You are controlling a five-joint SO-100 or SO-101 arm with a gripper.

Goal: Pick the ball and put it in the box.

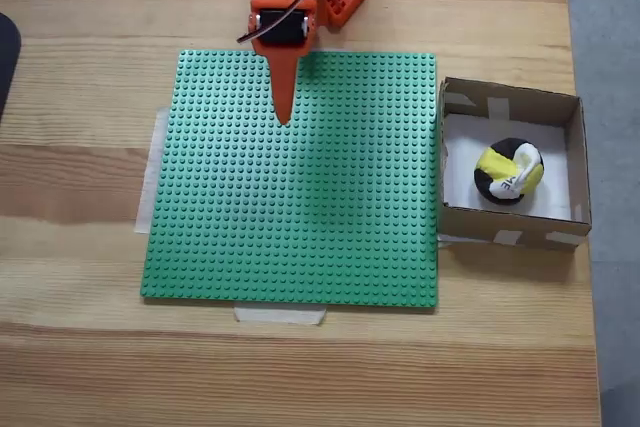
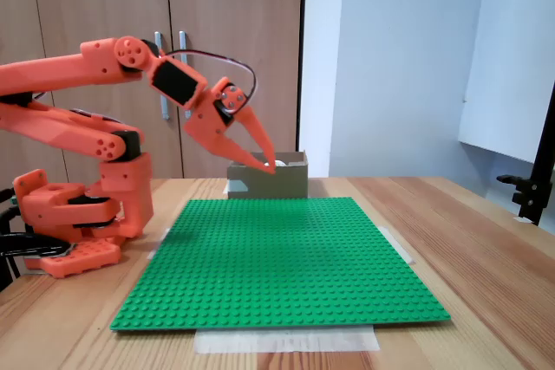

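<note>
One ball (image 1: 509,171), patched in yellow, black and white, lies on the white floor of the box (image 1: 510,100), roughly in the middle of it; the box is brown cardboard with pale tape strips on its walls and corners, and in a fixed view from above it sits on the wooden table (image 1: 80,177) just beside the right edge of the green studded baseplate (image 1: 300,197), touching or very nearly touching it. In a fixed view from the side the box (image 2: 286,181) stands at the far edge of the baseplate (image 2: 277,257). The orange arm (image 2: 78,75) reaches out from its base at the left of that view, and the gripper (image 2: 263,158) hangs in the air above the baseplate, well clear of its surface, tips angled downward; its two fingers are shut and hold nothing. From above the gripper (image 1: 283,107) shows as an orange wedge over the upper part of the baseplate, well apart from the box and the ball; pale tape shows under the baseplate's near and left edges; wooden cabinet doors (image 2: 165,58) stand behind the arm.
</note>
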